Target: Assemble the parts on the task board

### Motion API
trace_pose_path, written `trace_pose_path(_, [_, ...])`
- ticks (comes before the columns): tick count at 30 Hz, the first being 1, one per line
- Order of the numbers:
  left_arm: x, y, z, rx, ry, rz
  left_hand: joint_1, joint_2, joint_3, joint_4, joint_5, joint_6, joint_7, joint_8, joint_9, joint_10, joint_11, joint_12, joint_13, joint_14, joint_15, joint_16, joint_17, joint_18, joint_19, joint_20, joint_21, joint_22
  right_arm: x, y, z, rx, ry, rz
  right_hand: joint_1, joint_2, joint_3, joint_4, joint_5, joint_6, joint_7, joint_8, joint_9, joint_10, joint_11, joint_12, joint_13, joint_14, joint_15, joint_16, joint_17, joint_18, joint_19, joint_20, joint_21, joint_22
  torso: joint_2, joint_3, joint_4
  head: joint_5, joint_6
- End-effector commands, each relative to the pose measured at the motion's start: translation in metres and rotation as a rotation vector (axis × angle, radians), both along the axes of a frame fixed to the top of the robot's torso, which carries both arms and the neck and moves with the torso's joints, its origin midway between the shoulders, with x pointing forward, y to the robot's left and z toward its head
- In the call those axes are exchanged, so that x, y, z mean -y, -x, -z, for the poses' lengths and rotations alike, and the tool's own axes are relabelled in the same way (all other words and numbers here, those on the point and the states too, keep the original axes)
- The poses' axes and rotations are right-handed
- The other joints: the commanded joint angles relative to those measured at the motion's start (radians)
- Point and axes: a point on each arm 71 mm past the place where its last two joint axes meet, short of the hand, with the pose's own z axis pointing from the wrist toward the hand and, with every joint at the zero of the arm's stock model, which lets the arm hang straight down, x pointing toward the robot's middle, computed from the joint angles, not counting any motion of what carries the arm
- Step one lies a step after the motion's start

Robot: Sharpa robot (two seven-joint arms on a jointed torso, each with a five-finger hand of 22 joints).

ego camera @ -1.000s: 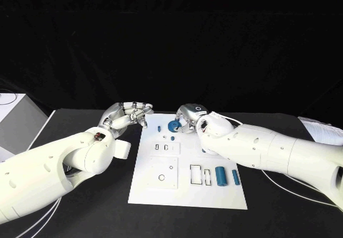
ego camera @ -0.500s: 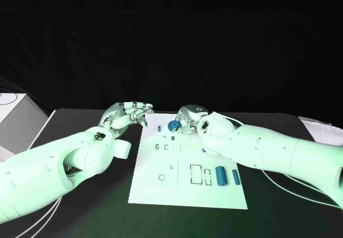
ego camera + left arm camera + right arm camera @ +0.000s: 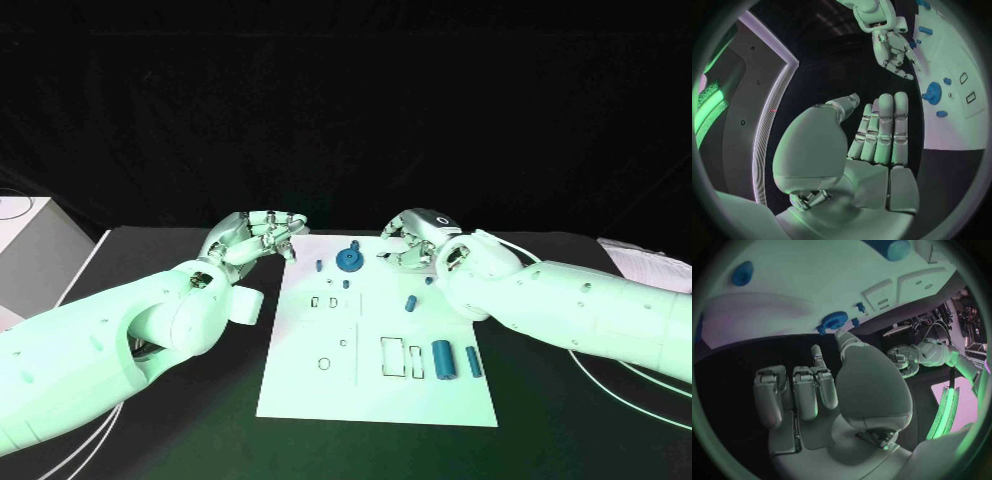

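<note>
Left hand [image 3: 260,235] at board's [image 3: 378,395] 10 o'clock, fingers straight, apart, empty in wrist view. Right hand [image 3: 418,240] at 1 o'clock, fingers curled, empty. Blue gear [image 3: 348,260] at 12 o'clock. No readable writing.

Far edge of task board [image 3: 378,398]: left hand [image 3: 264,233] and right hand [image 3: 418,238] flank it, open gap between.
In gap: round blue part [image 3: 349,260] stands.
Near half: two blue cylinders [image 3: 456,359] lie right; left side flat.
</note>
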Motion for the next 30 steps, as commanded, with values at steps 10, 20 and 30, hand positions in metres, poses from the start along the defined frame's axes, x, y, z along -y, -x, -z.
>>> trace_pose_path(10, [0.0,0.0,0.004,0.002,0.005,0.019,-0.001,0.008,0.007,0.0,-0.001,-0.006,0.0,0.005,0.001,0.001,-0.003,-0.006,0.001,-0.009,0.0,0.003,-0.001,0.006,-0.007,0.001,0.004,0.002,0.078,0.012,-0.011,-0.093,-0.229,-0.095,0.091,-0.018,0.045,-0.041,0.008,0.011,0.004,-0.003,-0.003,0.088,-0.001,-0.016,0.248,0.096,-0.001,0.0,0.218,-0.005,0.085,0.003,-0.026,0.231,-0.008,0.0247,-0.0241,-0.009,0.004])
trace_pose_path(20, [0.003,0.001,0.007,-0.006,0.008,0.026,-0.001,0.008,0.007,0.0,-0.001,-0.005,0.0,0.005,0.002,0.001,-0.003,-0.006,0.001,-0.01,0.0,0.003,-0.001,0.006,-0.007,0.001,0.005,0.002,0.126,0.004,-0.002,-0.144,-0.209,-0.021,0.117,-0.032,0.06,-0.059,0.03,0.01,0.003,-0.005,-0.004,0.086,-0.002,-0.019,0.246,0.097,-0.003,0.002,0.225,-0.005,0.085,0.002,-0.026,0.231,-0.005,0.0391,-0.0328,-0.012,-0.003])
trace_pose_path(30, [0.003,0.0,0.009,-0.011,0.008,0.026,-0.001,0.008,0.007,0.0,-0.001,-0.005,0.0,0.005,0.002,0.001,-0.003,-0.006,0.001,-0.01,0.0,0.003,-0.001,0.006,-0.007,0.001,0.005,0.002,0.14,0.001,0.018,-0.203,-0.149,0.011,0.119,-0.041,0.062,-0.062,0.039,0.001,0.007,-0.011,-0.007,0.085,0.0,-0.02,0.245,0.099,0.0,0.004,0.232,-0.005,0.086,0.003,-0.025,0.232,-0.003,0.0371,-0.0302,-0.019,-0.015])
